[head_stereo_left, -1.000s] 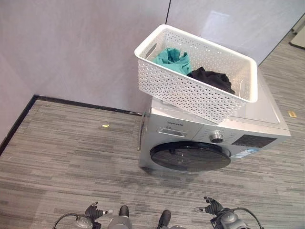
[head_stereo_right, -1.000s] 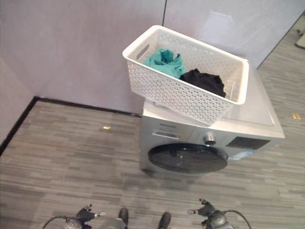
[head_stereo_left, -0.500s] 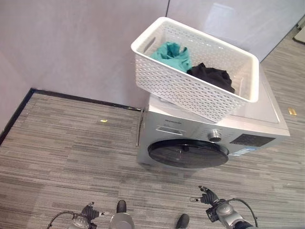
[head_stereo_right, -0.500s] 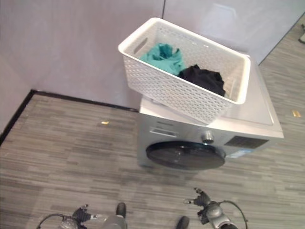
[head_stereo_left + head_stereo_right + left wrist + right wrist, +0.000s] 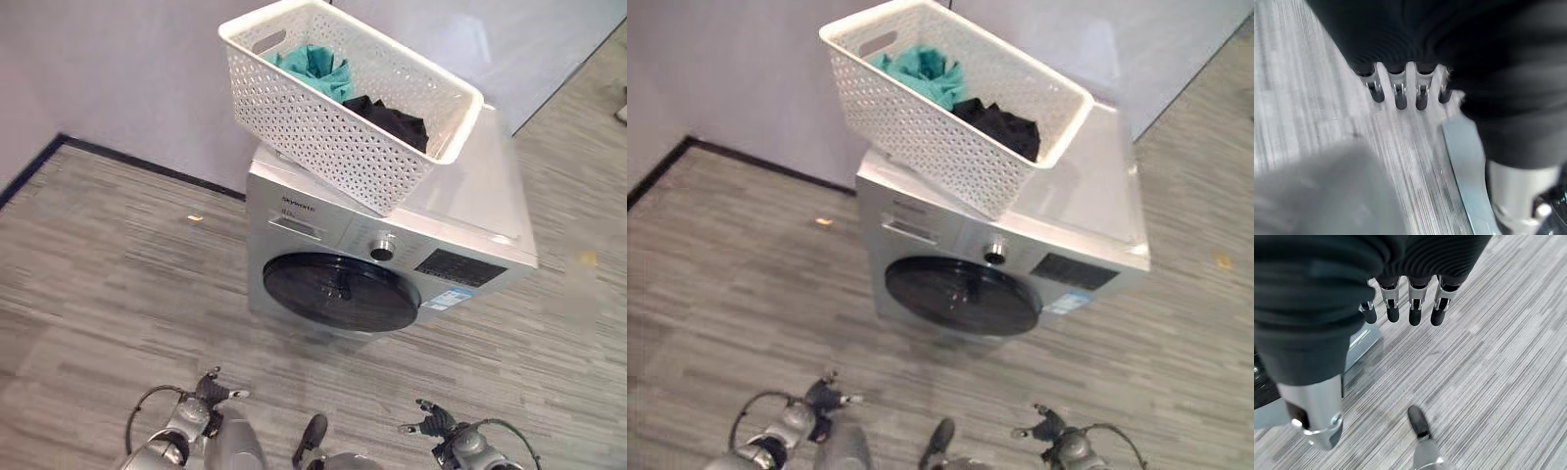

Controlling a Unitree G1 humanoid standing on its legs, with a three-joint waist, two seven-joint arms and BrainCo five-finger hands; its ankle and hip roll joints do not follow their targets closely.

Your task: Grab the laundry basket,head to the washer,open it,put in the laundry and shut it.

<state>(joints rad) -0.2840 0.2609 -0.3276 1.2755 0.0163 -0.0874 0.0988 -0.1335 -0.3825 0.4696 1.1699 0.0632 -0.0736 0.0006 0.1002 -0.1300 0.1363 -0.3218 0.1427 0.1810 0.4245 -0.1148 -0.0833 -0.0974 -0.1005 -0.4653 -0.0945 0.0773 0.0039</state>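
Grey plank floor [image 5: 108, 284] is wide open in front of and to the left of the washer [image 5: 460, 196], which backs onto the pale wall [image 5: 118, 69]. Washer door [image 5: 338, 291] is closed. The white laundry basket [image 5: 333, 137] sits on the washer top, its near corner overhanging the front edge, with teal cloth [image 5: 312, 64] and black cloth [image 5: 392, 117] inside. Left hand [image 5: 208, 394] and right hand [image 5: 436, 423] are held in front of the body, well apart from the basket, fingers relaxed and holding nothing.
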